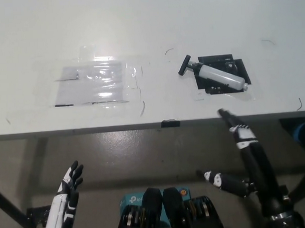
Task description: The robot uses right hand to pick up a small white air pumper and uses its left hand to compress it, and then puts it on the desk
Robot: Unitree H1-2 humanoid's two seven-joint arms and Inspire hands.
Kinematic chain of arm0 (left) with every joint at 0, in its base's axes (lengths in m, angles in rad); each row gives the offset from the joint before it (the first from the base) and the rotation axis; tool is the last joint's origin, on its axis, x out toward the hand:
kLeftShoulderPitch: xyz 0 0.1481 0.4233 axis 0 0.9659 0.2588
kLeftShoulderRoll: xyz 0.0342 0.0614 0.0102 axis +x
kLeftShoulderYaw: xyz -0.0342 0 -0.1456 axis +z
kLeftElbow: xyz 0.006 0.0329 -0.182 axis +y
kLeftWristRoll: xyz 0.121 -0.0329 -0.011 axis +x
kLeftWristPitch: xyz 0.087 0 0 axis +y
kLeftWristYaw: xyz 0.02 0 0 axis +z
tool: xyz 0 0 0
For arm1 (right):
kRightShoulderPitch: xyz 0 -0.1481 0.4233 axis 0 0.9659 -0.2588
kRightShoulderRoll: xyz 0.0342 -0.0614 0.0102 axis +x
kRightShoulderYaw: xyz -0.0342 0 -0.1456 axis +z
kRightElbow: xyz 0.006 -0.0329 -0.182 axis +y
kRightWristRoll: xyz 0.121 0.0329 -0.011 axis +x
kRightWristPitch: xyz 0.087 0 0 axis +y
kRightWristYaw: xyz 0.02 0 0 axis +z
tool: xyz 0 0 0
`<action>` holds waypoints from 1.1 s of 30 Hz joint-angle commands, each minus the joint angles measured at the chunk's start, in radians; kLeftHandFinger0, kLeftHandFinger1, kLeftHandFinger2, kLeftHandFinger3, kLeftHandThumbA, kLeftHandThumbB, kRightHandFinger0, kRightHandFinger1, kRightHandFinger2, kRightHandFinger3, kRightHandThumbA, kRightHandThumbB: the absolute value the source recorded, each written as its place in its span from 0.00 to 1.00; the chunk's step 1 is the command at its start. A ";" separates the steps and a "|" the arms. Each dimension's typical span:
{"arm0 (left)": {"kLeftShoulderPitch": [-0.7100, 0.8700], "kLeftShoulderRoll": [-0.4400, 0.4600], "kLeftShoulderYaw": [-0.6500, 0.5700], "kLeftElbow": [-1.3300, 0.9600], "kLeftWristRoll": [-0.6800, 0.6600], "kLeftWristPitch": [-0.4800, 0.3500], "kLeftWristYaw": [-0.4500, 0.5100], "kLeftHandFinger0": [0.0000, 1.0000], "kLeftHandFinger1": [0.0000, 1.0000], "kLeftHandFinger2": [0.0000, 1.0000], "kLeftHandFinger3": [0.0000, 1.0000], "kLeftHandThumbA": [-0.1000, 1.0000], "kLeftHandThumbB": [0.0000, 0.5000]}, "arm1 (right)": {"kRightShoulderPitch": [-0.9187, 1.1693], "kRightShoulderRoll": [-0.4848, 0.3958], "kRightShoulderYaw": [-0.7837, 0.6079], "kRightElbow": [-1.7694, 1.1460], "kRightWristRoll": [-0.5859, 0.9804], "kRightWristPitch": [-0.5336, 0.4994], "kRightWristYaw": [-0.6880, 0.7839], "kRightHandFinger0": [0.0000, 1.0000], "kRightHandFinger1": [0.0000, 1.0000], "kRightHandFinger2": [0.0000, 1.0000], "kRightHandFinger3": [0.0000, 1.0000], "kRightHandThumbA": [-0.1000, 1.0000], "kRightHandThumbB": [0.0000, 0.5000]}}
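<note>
The small white air pumper (220,77) lies on its side on a black patch (235,66) at the right of the white desk (154,34). Its black T-handle (184,65) points left. Nothing touches it. My black right hand (247,158) hangs above desk height in front of the desk edge at the lower right, open with fingers spread and holding nothing. At the lower left, in front of the desk and a little above its top, my white left hand (70,184) rests open with fingers apart.
A clear plastic sheet (99,83) is taped flat to the desk left of centre. A small black tab (171,123) sits on the desk's front edge. Under the desk are grey floor and a teal box (133,198).
</note>
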 commanded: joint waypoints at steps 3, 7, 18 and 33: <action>-0.029 0.020 -0.002 0.001 0.003 -0.069 0.004 1.00 1.00 1.00 1.00 1.00 0.28 | -0.020 0.068 -0.016 0.116 0.178 -0.078 -0.055 1.00 1.00 1.00 1.00 1.00 0.36; -0.052 0.023 0.001 0.039 -0.015 -0.076 0.002 1.00 1.00 1.00 1.00 1.00 0.24 | -0.043 0.074 0.023 0.297 0.188 -0.078 -0.090 1.00 1.00 1.00 1.00 1.00 0.39; -0.082 0.050 0.017 0.140 -0.086 -0.080 -0.018 1.00 1.00 1.00 1.00 1.00 0.09 | -0.033 0.053 0.078 0.440 0.307 -0.078 -0.037 1.00 1.00 1.00 1.00 1.00 0.35; -0.082 0.059 0.021 0.157 -0.124 -0.061 -0.029 1.00 1.00 1.00 1.00 1.00 0.09 | 0.003 0.051 0.079 0.417 0.378 -0.078 0.011 1.00 1.00 1.00 1.00 1.00 0.45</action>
